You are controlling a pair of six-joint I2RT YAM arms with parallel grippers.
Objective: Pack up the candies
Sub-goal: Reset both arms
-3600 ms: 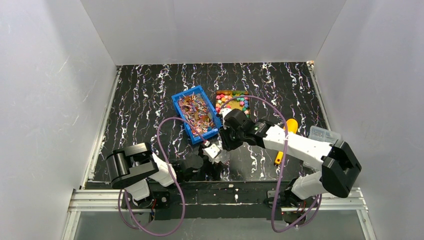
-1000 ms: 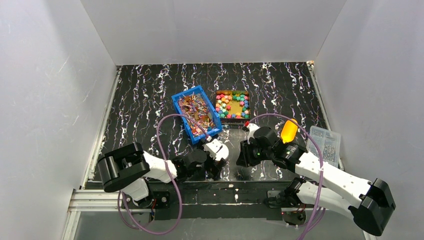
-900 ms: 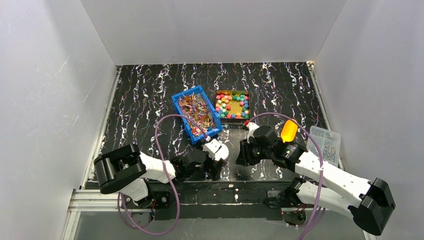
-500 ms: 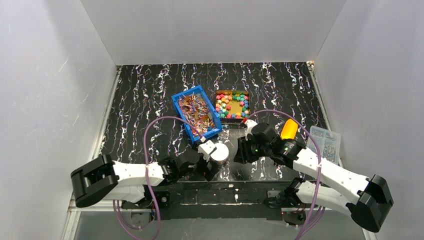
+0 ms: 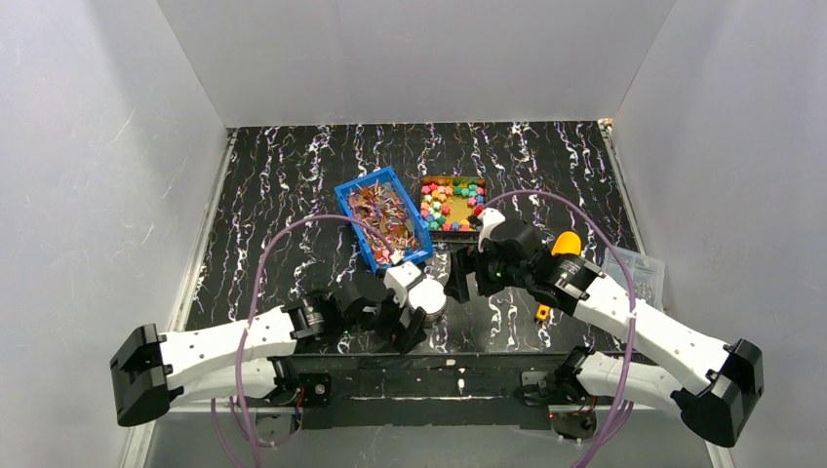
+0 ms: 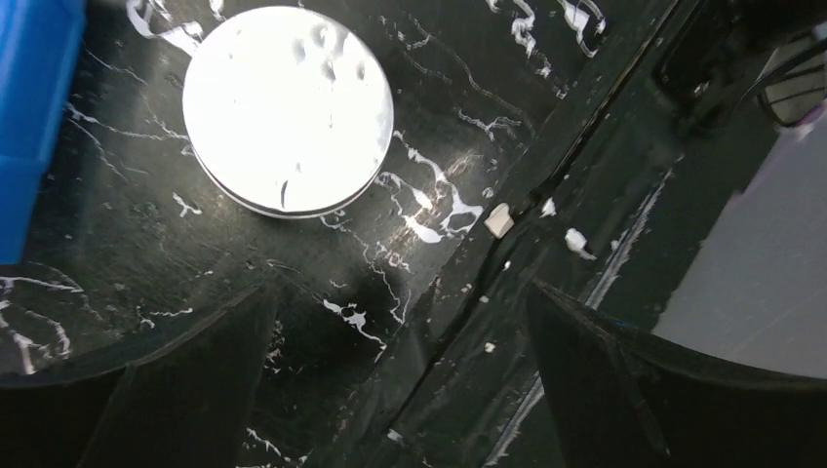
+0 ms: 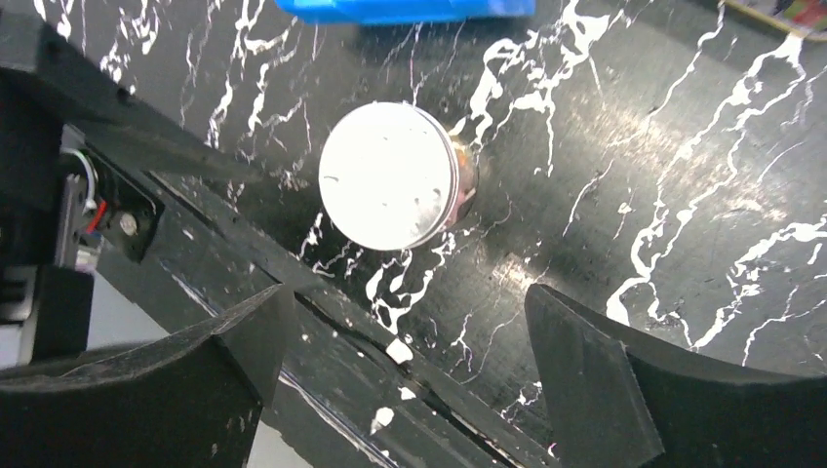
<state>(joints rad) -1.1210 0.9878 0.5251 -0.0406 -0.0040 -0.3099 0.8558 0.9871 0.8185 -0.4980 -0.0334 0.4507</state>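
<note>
We take the round tin [image 5: 426, 297] as our anchor, and our biggest worry is the table [image 5: 283, 195] itself. Its near edge runs just in front of the tin, so a sideways shove could send the tin over that lip. Next come the two grippers, both leaning in on the tin. The left gripper [image 6: 400, 292] hangs above it with fingers spread wide and nothing between them. The right gripper [image 7: 408, 292] comes from the tin's other side, also wide and empty. If both close in together, we judge they could knock fingers or fight over the same rim. The blue bin [image 5: 363, 176] of wrappers stands just behind the tin to its left, near enough for a swinging finger to clip it. The gold tray [image 5: 454, 208] sits behind the tin, a little farther off. The candies [image 5: 430, 210] lie in that tray, ringed around its bare middle, and we see none in the tin. The tin's pale top looks closed, so an off-centre pinch may slip on it. The candies, small and knobbly, could roll away if one is dropped beside the tin.
</note>
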